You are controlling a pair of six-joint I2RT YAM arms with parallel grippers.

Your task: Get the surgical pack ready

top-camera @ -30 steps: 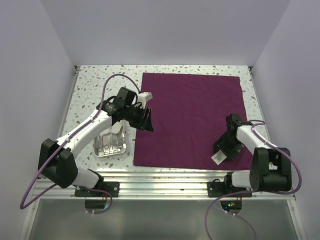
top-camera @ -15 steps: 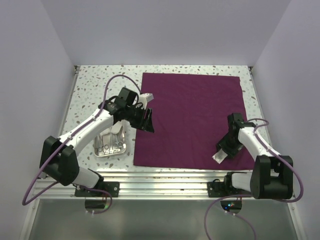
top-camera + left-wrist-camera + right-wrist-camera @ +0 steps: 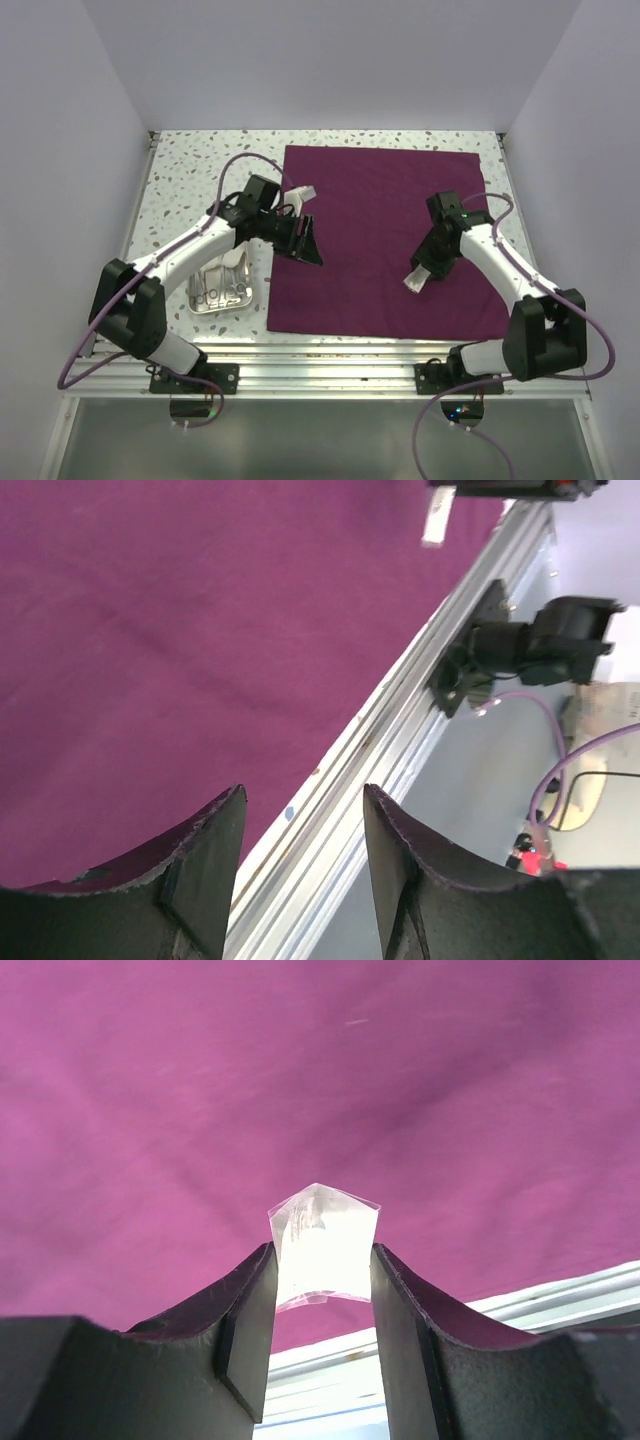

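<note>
The surgical pack's dark purple cloth [image 3: 385, 215] lies flat and unfolded on the speckled table. My right gripper [image 3: 422, 272] hangs over the cloth's right-centre, shut on a white gauze square in a clear wrapper [image 3: 414, 283]. In the right wrist view the gauze [image 3: 325, 1240] is pinched between the two fingers of the gripper [image 3: 321, 1260], with cloth [image 3: 300, 1080] behind it. My left gripper [image 3: 306, 243] hovers over the cloth's left edge, open and holding nothing [image 3: 303, 800]. A small steel tray [image 3: 242, 302] with silver scissor-like instruments [image 3: 216, 293] sits left of the cloth.
An aluminium rail [image 3: 330, 350] runs along the table's near edge, also visible in the left wrist view as a rail [image 3: 400, 700]. White walls close in the table on three sides. Purple cables loop from both arms.
The right arm has carried the gauze from the cloth's near right corner up and toward the middle, its jaws narrowing on it. The left gripper has shifted slightly right over the cloth edge.
</note>
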